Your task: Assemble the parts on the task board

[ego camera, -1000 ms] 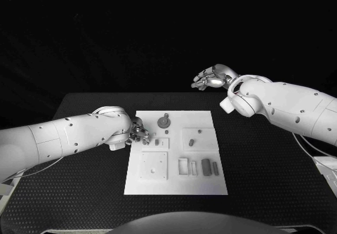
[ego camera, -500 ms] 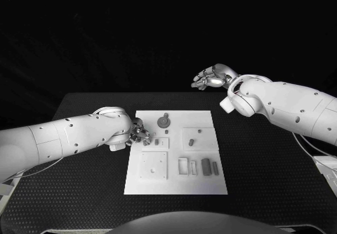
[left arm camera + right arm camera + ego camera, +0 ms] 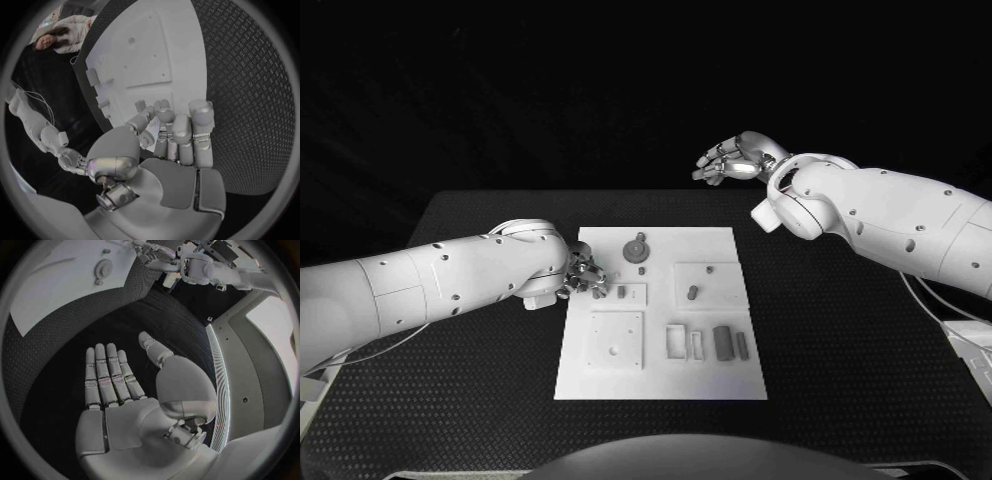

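Left hand (image 3: 584, 277) perhaps pinching part (image 3: 600, 292).

The head view looks obliquely down onto the black table (image 3: 473, 400), taking in the whole task board (image 3: 661, 385) from some way off. The left wrist view sits close behind the left hand (image 3: 172, 137), facing along its fingers over the board (its near edge). The right wrist view, behind the raised right hand (image 3: 115, 382), faces the table from beyond its far side and shares the board's geared part (image 3: 102, 269) with the head view.
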Motion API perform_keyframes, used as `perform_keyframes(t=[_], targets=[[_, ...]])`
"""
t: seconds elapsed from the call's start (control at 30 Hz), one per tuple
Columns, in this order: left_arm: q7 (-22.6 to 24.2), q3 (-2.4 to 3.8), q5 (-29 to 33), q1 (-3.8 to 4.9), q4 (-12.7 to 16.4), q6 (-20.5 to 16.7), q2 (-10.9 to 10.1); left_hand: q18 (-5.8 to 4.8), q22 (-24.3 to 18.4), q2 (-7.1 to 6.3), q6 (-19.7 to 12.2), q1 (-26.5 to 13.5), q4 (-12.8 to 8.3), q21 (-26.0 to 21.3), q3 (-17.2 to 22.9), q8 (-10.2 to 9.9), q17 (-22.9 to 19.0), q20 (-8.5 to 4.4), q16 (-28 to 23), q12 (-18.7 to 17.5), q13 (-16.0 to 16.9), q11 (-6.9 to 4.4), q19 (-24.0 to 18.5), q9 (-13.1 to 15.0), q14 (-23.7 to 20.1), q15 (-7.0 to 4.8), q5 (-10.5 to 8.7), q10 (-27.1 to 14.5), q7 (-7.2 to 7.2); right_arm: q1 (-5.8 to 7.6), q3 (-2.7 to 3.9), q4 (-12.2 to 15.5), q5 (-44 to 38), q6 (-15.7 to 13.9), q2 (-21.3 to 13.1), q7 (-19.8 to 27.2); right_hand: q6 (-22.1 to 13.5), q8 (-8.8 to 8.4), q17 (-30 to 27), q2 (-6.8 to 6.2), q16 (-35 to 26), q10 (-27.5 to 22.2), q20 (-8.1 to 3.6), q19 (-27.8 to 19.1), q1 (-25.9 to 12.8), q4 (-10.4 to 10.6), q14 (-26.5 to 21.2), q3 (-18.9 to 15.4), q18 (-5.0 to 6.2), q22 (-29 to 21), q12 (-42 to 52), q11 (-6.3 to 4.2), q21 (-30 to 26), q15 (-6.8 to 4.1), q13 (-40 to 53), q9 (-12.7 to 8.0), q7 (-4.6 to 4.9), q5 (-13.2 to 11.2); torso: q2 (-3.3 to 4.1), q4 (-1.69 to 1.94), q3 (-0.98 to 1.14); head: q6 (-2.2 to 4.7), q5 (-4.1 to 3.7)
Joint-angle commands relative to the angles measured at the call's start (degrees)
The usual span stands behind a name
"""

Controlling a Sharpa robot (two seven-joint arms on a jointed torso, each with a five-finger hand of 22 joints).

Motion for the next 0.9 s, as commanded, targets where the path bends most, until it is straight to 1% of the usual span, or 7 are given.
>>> perform_keyframes(t=[0.03, 0.23, 0.33, 0.43, 0.63, 0.77, 0.9], targets=[[0.32, -0.09, -0.9, -0.16, -0.24, 0.81, 0.09, 4.47, 0.81, 0.6, 3.46, 1.2, 0.06, 0.11, 0.38, 0.3, -0.1, -0.23, 0.09, -0.4, 0.08, -0.03, 0.0, -0.04, -0.09, -0.46, 0.33, 0.43, 1.37, 0.02, 0.04, -0.01, -0.23, 0.4, 0.05, 0.15, -0.37, 0.35, -0.09, 0.1, -0.35, 0.56, 0.2, -0.28, 0.49, -0.04, -0.47, -0.37, 0.61, 0.08, 0.19, 0.02, -0.19, -0.04, -0.11, -0.09, 1.56, -0.15, 0.02, 0.03, -0.03, -0.04, 0.08], [-0.09, -0.08, -1.33, -0.15, -0.29, 1.92, -0.04, 4.45, 0.83, 0.56, 3.48, 1.36, -0.07, 0.13, 0.46, 0.33, -0.1, -0.23, 0.11, -0.4, 0.1, -0.03, 0.03, -0.07, -0.07, -0.46, 0.36, 0.46, 1.37, 0.02, 0.04, -0.04, -0.23, 0.43, 0.04, 0.15, -0.37, 0.36, -0.09, 0.1, -0.35, 0.57, 0.21, -0.28, 0.5, -0.03, -0.47, -0.37, 0.62, 0.08, 0.2, 0.02, -0.2, -0.04, -0.14, -0.09, 1.56, -0.15, 0.02, -0.02, -0.05, -0.18, 0.14], [-0.26, -0.08, -1.35, -0.15, -0.44, 3.43, -0.05, 4.44, 0.83, 0.55, 3.49, 1.39, -0.1, 0.13, 0.47, 0.34, -0.11, -0.23, 0.12, -0.4, 0.1, -0.03, 0.03, -0.07, -0.07, -0.46, 0.37, 0.47, 1.37, 0.02, 0.04, -0.07, -0.23, 0.46, 0.04, 0.15, -0.37, 0.36, -0.09, 0.1, -0.35, 0.57, 0.22, -0.28, 0.5, -0.03, -0.47, -0.38, 0.62, 0.09, 0.2, 0.02, -0.2, -0.04, -0.15, -0.1, 1.56, -0.15, 0.0, -0.03, -0.01, -0.24, 0.15], [-0.44, -0.08, -1.35, -0.15, -0.35, 4.12, -0.06, 4.42, 0.83, 0.56, 3.49, 1.43, -0.13, 0.13, 0.49, 0.34, -0.11, -0.22, 0.13, -0.41, 0.1, -0.03, 0.03, -0.08, -0.07, -0.46, 0.42, 0.47, 1.37, 0.02, 0.04, -0.07, -0.23, 0.48, 0.06, 0.16, -0.37, 0.36, -0.09, 0.11, -0.35, 0.57, 0.22, -0.28, 0.5, -0.03, -0.47, -0.38, 0.63, 0.09, 0.21, 0.02, -0.21, -0.04, -0.17, -0.1, 1.56, -0.15, 0.0, -0.02, -0.01, -0.25, 0.02], [-0.78, -0.08, -1.35, -0.15, -0.45, 4.59, -0.01, 4.37, 0.84, 0.61, 3.48, 1.52, -0.2, 0.14, 0.55, 0.36, -0.1, -0.19, 0.15, -0.43, 0.11, -0.03, 0.01, -0.11, -0.1, -0.44, 0.57, 0.48, 1.37, 0.02, 0.04, -0.11, -0.23, 0.39, 0.08, 0.16, -0.38, 0.37, -0.09, 0.12, -0.35, 0.57, 0.23, -0.27, 0.51, -0.03, -0.47, -0.39, 0.63, 0.09, 0.22, 0.02, -0.21, -0.04, -0.2, -0.11, 1.56, -0.15, 0.01, -0.03, 0.05, -0.36, 0.04], [-0.8, -0.08, -1.35, -0.15, -0.51, 4.62, -0.03, 4.34, 0.85, 0.7, 3.45, 1.55, -0.21, 0.13, 0.58, 0.35, -0.11, -0.17, 0.14, -0.46, 0.1, -0.01, -0.02, -0.14, -0.13, -0.42, 0.62, 0.45, 1.39, 0.02, 0.04, -0.11, -0.23, 0.39, 0.07, 0.17, -0.38, 0.37, -0.09, 0.12, -0.35, 0.57, 0.23, -0.28, 0.5, -0.03, -0.47, -0.4, 0.63, 0.1, 0.22, 0.02, -0.22, -0.04, -0.21, -0.11, 1.57, -0.15, 0.03, -0.05, 0.02, -0.37, 0.01], [-0.87, -0.08, -1.35, -0.15, -0.52, 4.33, 0.04, 4.33, 0.86, 0.69, 3.44, 1.57, -0.24, 0.13, 0.59, 0.35, -0.11, -0.15, 0.14, -0.48, 0.1, 0.0, -0.04, -0.15, -0.15, -0.41, 0.63, 0.44, 1.4, 0.02, 0.04, -0.09, -0.23, 0.37, 0.08, 0.17, -0.39, 0.37, -0.09, 0.12, -0.35, 0.57, 0.24, -0.28, 0.51, -0.03, -0.47, -0.4, 0.64, 0.1, 0.23, 0.02, -0.22, -0.04, -0.23, -0.12, 1.57, -0.15, 0.01, -0.05, 0.04, -0.37, 0.06]])
